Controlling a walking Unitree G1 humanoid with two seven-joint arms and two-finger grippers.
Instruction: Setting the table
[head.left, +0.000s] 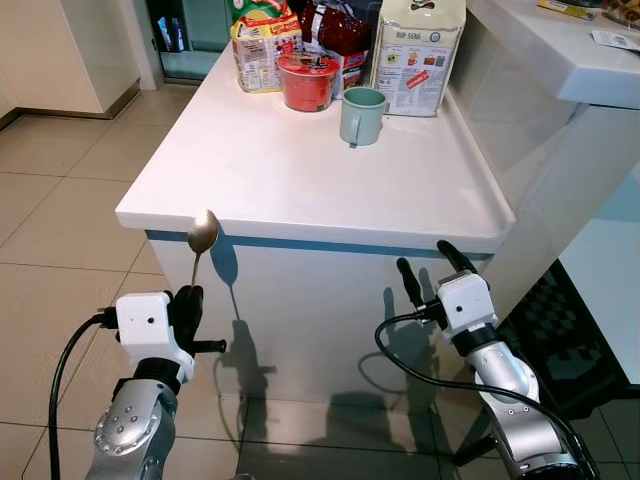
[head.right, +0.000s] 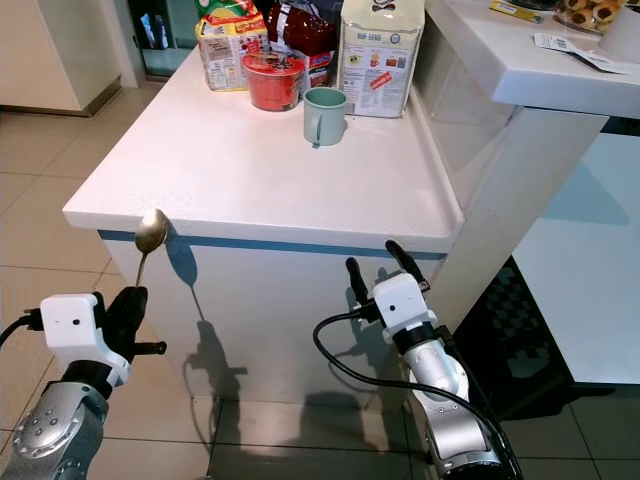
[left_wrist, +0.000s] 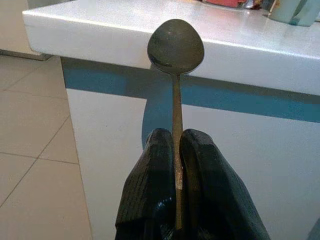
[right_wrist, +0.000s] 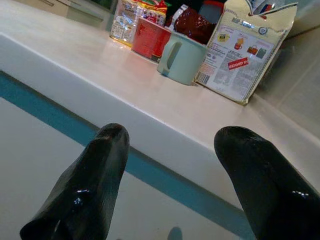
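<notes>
Spoon (head.left: 203, 236) upright, clamped in raised left end effector (head.left: 187, 303).

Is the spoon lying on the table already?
No, the spoon stands upright, pinched in the left tool, in front of the table's edge.

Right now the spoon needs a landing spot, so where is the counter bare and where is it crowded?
The white counter is bare from its near edge back to the green mug. The far end is crowded: mug, red bowl, food packages. The left gripper holds the spoon below the near edge.
</notes>
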